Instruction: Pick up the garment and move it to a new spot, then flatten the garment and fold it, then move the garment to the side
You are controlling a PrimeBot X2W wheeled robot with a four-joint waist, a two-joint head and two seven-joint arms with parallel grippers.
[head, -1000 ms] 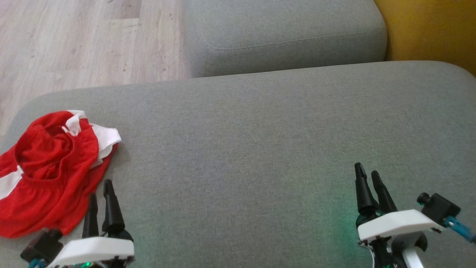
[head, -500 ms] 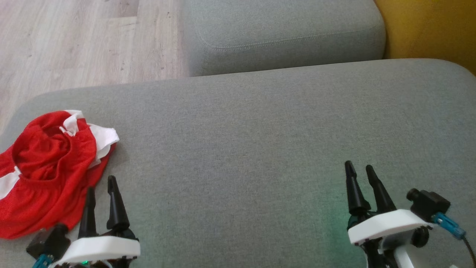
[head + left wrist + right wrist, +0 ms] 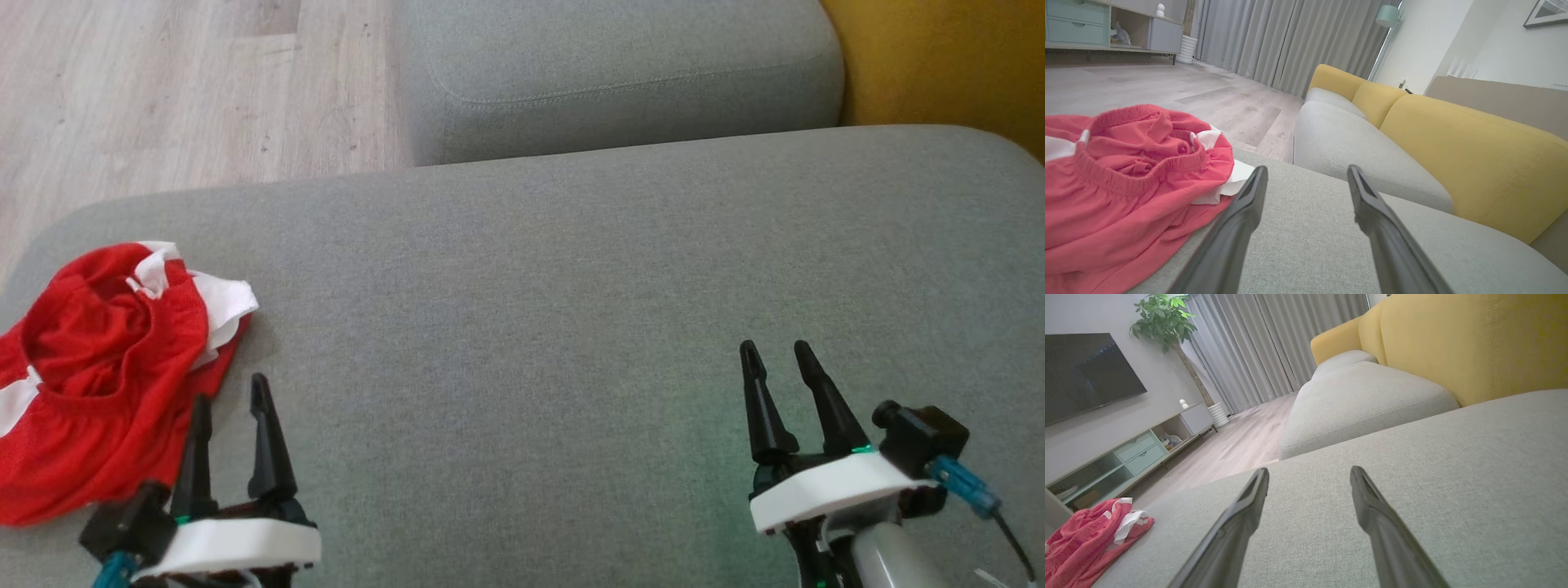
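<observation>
Grippers both released, jaws wide: left gripper (image 3: 230,390) at seat cushion's (image 3: 522,310) left end, just beside the bunched red garment (image 3: 106,376) lying there, right gripper (image 3: 774,347) near cushion's right end; I'd have left pinch the elastic waistband (image 3: 1126,181), not loose fabric, then carry to cushion's middle.

- A wide grey seat cushion (image 3: 571,310) spans the foreground, its fabric finely woven.
- A second grey cushion (image 3: 620,73) lies just beyond it, with a narrow seam between the two.
- A yellow backrest (image 3: 939,65) runs along the right side of both cushions.
- A pale wood-plank floor (image 3: 163,98) stretches away on the left.
- Grey curtains (image 3: 1290,41) hang to the floor at the far end of the room.
- A dark television (image 3: 1086,371) is mounted on the wall above a low cabinet (image 3: 1139,449) with mint-green drawers.
- A leafy plant (image 3: 1163,318) rises from a white ribbed pot (image 3: 1218,414) between the cabinet and the curtains.
</observation>
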